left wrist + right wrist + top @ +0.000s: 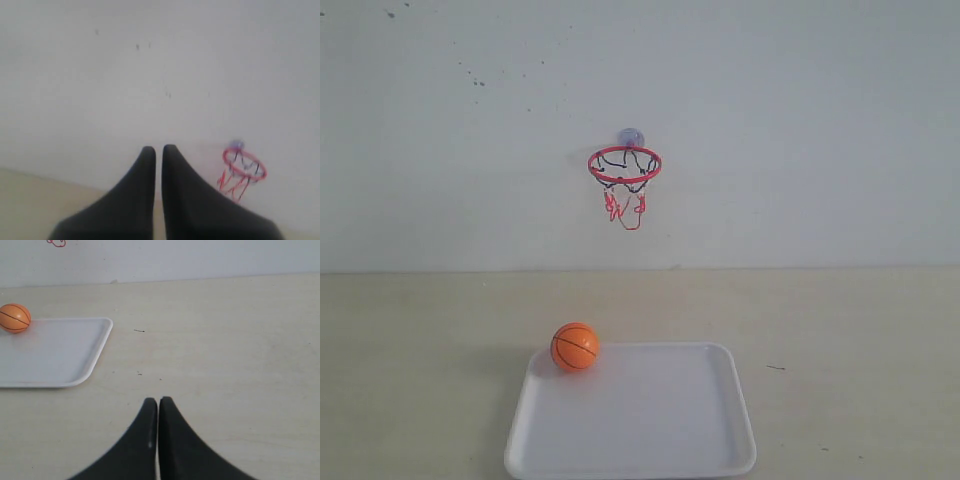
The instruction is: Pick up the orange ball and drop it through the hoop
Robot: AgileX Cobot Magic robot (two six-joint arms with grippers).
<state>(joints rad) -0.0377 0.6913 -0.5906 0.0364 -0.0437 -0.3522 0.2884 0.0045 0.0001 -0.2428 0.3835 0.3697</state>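
One tray [650, 425] sits at the front edge of the table [840, 330], about midway between the side edges. The ball [575, 346] rests in the tray's far-left corner, against the raised rim. Past the table's back edge, the hoop [623, 181] hangs on the wall [800, 120], its ring level and its net loose, well above the ball and slightly to the right.

The step in hand looks like the reach for the ball, with nothing yet picked up. To do it well, the fingers should part wider than the ball before they descend. They should come straight down over its middle, since a round ball will likely roll off along the rim if nudged from one side. The tray's lip may also block a low finger on the corner side. The ball lies left of centre, so the left arm seems the handier one.

Neither gripper shows in the exterior view. The left gripper [159, 150] faces the wall with the hoop in sight. Its fingers are pressed almost together, with only a thin slit between them, and they hold nothing. The right gripper [158, 402] hangs over bare table to the right of the tray, likewise closed and empty, touching nothing.
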